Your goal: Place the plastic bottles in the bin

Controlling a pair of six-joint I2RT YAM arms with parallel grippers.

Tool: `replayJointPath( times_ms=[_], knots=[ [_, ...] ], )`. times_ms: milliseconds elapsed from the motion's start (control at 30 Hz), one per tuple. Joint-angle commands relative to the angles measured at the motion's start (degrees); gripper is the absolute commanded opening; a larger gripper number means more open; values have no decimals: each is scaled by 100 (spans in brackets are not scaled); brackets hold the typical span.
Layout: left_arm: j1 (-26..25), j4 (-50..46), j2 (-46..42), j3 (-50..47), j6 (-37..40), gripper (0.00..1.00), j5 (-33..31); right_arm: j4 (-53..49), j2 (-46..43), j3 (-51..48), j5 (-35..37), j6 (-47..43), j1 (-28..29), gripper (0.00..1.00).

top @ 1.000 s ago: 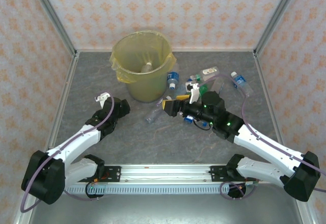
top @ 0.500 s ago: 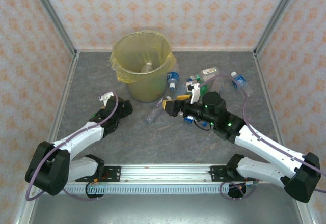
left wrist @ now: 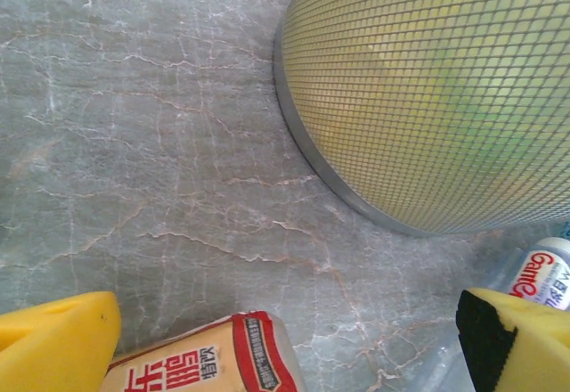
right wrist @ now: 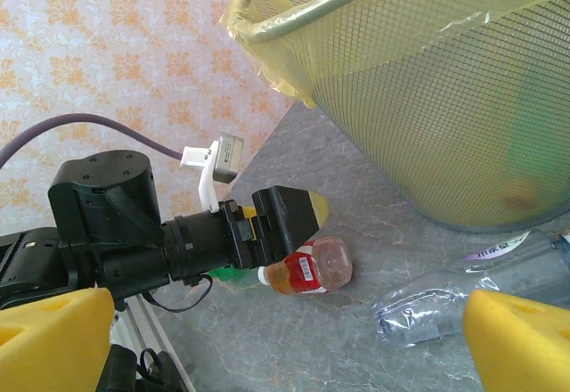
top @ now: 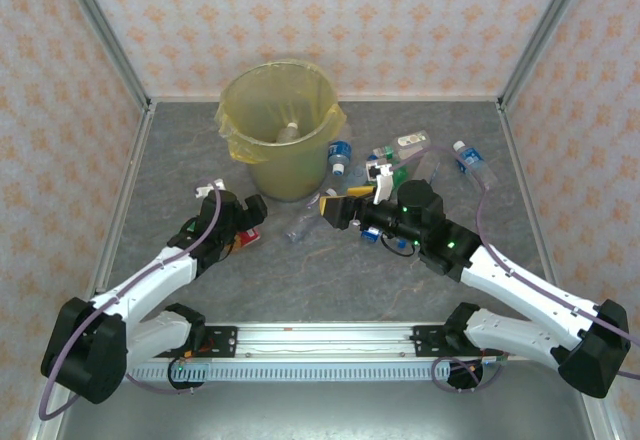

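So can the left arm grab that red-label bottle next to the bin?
Probably yes. The left pincer is open and the red-label bottle lies between its fingers, with nothing covering it. The bin stands clear to one side.

Bin (top: 285, 172) was yellowish mesh with a yellow bag. Table (top: 330, 280) was grey marble with pale veins, walls (top: 400, 20) peach with an orange flower print. One bottle (left wrist: 205, 361) had a red-and-cream label. The fingers (left wrist: 53, 343) were yellow, pads (left wrist: 481, 338) black.
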Motion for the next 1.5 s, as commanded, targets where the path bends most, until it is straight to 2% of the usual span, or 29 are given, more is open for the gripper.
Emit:
replayJointPath(
  times_ms=[0,200,300,567,767,1133,1467],
  knots=[
    [44,-157,177,-71,270,99,-410,112,-124,-72,83,-8,43,100],
    [46,-216,512,-185,117,99,-122,59,-193,-97,145,-17,43,100],
    [48,-244,277,-353,-67,98,-78,57,-203,-105,157,-31,44,100],
    [-103,-313,-590,-775,-843,97,596,177,-91,-116,113,21,43,100],
    [-387,-491,-852,-846,-965,97,487,226,-36,-124,65,49,43,100],
    [-390,-1206,252,115,-232,95,-342,40,-132,-73,139,-31,43,100],
    [-391,-1204,1190,621,248,88,-367,96,-93,-132,136,-3,39,100]
  ],
)
